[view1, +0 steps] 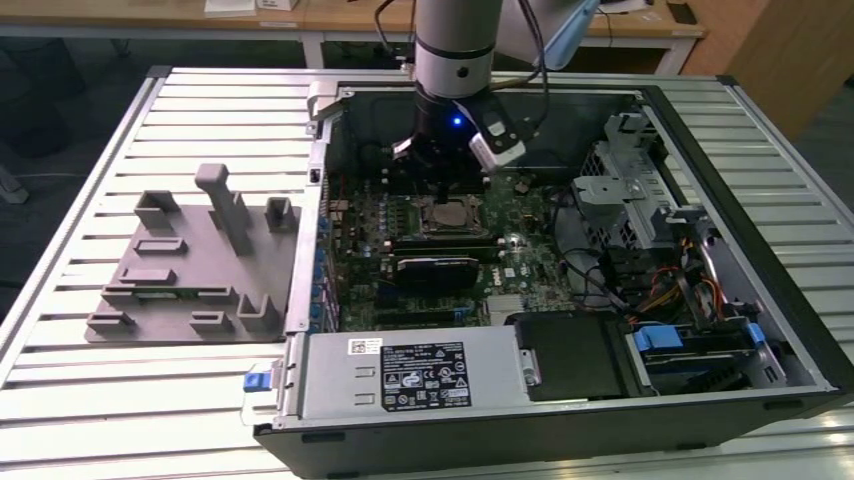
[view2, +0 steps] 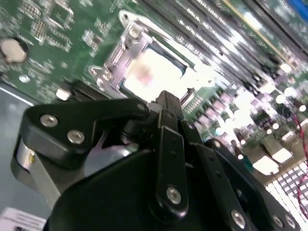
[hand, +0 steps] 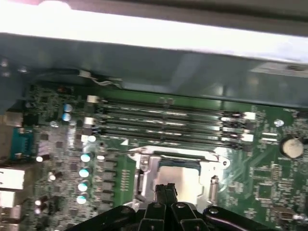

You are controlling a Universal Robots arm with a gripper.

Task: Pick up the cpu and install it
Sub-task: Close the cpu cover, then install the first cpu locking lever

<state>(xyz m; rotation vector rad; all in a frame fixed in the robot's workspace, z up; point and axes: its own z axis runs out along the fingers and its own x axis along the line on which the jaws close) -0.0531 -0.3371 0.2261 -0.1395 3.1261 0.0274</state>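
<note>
The arm (view1: 457, 50) reaches down into the open case (view1: 320, 200), which lies on the slatted table (view1: 80, 400). The gripper (view1: 439, 198) hangs over the middle of the green board (view1: 534, 262), just above the socket. In both wrist views its two black fingers are pressed together at the tip with nothing between them, so the gripper (hand: 166, 188) is closed and carries nothing I can see.

The cpu (hand: 179, 174) lies flat in the socket, silver top up, with the metal socket frame (hand: 144, 168) around it. In the second wrist view the gripper (view2: 166, 98) tip stands at the near edge of the cpu (view2: 151, 72); I can't say whether they touch. Long memory slots (hand: 168, 120) run beside the socket. Outside the case, on the exterior view's left, sits the grey tray (view1: 187, 270).
</note>
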